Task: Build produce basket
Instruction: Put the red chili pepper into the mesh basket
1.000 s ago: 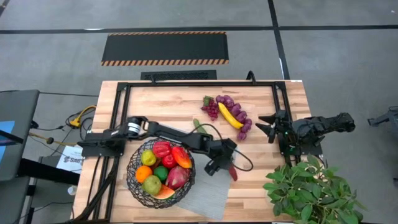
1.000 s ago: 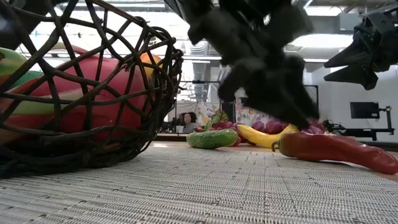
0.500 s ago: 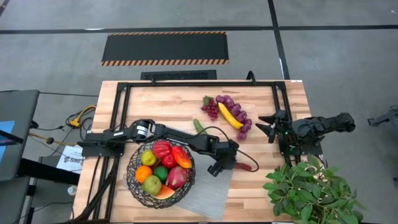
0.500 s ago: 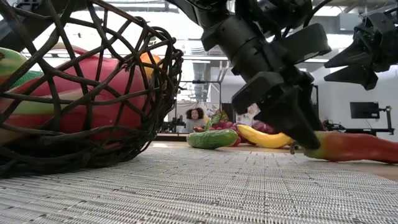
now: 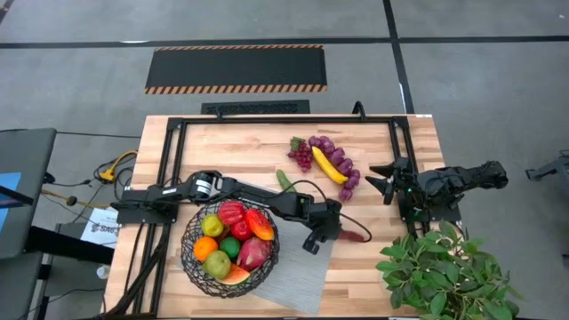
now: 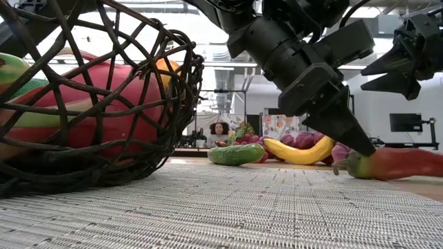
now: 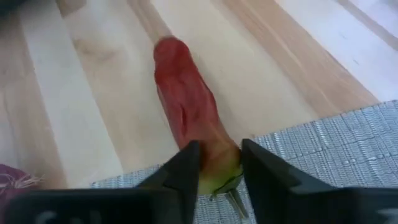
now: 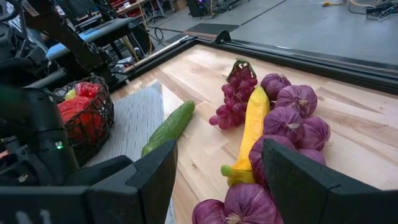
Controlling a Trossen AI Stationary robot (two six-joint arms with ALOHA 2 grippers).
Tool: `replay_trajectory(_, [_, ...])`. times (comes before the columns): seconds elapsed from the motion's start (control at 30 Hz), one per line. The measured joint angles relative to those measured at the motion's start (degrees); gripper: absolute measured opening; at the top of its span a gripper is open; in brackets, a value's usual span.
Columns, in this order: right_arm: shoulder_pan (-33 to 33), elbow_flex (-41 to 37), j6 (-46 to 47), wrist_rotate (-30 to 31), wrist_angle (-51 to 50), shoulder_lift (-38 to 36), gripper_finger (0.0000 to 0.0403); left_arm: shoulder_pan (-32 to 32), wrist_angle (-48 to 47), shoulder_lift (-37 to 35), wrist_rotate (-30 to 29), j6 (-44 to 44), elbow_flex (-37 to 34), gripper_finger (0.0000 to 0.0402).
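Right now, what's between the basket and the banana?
In the high view, the left arm crosses that stretch, and the cucumber lies on the wood between the basket and the banana. Otherwise part of the grey mat, then bare table.

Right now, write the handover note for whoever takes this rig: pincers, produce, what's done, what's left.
Left pincer: down at the mat's edge, fingers around the stem end of the long red pepper, which lies on the table; grip looks closed but not lifted.
Right pincer: open, waiting at the table's right side, holding nothing.
Done: basket on the mat already holds several pieces of produce.
Left: the red pepper, cucumber, banana, purple grapes and purple onions remain on the table beyond the mat.
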Motion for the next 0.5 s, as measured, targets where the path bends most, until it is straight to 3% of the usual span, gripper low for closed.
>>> replay_trajectory(0.17, [0.0,0.0,0.0,0.0,0.0,0.0,0.0255,0.0,1.0,-0.1,-1.5,-1.6,0.0,0.0012])
replay_trajectory(0.5, [0.0,0.0,0.0,0.1,0.0,0.0,0.0255,0.0,2.2,-0.1,-3.2,-3.0,0.0,0.0001])
